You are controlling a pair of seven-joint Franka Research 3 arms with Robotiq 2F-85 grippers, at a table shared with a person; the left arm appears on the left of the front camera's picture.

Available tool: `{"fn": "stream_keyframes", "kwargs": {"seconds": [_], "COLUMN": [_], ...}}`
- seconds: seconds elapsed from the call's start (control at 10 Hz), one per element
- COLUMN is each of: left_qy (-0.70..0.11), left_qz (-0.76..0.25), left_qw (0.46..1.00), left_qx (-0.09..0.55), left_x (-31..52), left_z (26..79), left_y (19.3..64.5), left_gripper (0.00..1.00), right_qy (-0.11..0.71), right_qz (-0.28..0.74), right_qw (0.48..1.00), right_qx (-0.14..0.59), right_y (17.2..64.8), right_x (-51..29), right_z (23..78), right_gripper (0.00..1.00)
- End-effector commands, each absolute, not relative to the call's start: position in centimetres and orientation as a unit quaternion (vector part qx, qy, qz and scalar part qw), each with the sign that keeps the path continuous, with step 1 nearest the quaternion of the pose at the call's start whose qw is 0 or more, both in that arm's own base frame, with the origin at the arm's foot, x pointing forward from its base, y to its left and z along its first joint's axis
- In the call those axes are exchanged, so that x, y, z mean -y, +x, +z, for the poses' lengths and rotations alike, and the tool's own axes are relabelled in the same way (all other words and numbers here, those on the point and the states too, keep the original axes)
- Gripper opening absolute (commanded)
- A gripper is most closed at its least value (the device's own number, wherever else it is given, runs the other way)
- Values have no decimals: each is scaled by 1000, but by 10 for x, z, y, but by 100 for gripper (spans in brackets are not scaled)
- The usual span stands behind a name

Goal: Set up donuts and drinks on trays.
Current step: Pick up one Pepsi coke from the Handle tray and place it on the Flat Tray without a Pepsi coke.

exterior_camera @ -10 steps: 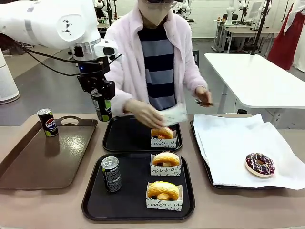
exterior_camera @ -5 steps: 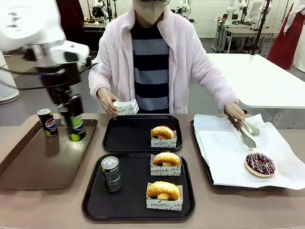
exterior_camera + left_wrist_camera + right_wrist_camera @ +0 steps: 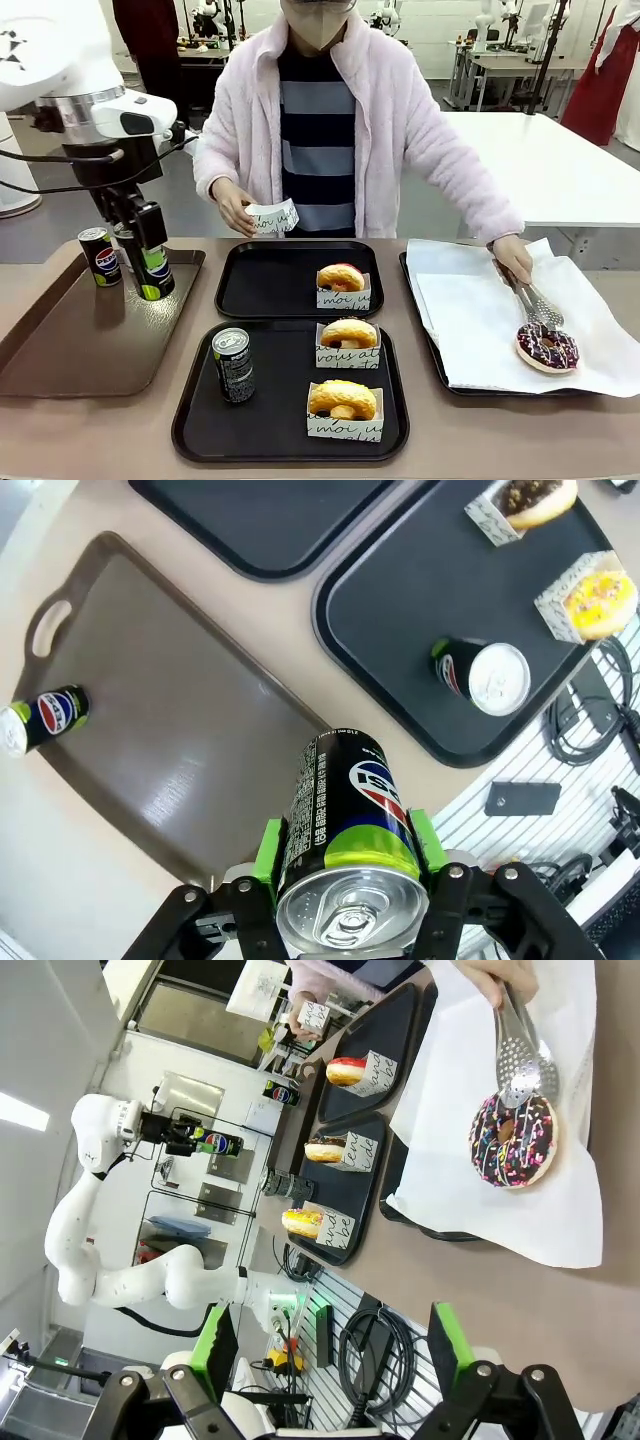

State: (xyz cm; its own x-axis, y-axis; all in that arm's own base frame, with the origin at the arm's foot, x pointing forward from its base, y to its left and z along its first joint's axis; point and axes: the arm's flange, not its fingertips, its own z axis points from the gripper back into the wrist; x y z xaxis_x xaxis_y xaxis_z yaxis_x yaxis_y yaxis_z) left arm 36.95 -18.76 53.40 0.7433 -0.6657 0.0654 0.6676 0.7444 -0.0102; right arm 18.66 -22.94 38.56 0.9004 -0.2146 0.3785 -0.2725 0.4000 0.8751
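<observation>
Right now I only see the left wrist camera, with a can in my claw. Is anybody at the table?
Observer: Yes, a person stands at the far side, holding a small white paper box.
Operator: What's their other hand doing?
Observer: It holds metal tongs down at a chocolate sprinkled donut on the paper-lined tray.
Operator: Is the far black tray all empty? I see just part of it.
Observer: No, it has one boxed donut on its right side.
</observation>
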Motion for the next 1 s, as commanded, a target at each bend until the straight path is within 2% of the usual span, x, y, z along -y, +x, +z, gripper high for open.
{"fn": "stream_keyframes", "kwargs": {"seconds": [0.0,0.3,0.9], "left_qy": [7,-6,-21], "left_qz": [-329,-318,-295], "left_qw": [943,947,955], "left_qx": [39,37,27], "left_x": [204,231,239], "left_z": [543,537,521], "left_y": [400,454,494], "left_gripper": [59,59,59], "right_qy": [551,551,551], "right_qz": [24,24,24], "right_qw": [802,802,802], "right_qx": [229,229,229], "right_y": [185,185,185], "right_x": [228,228,228], "right_z": [385,385,385], "right_gripper": [100,100,100]}}
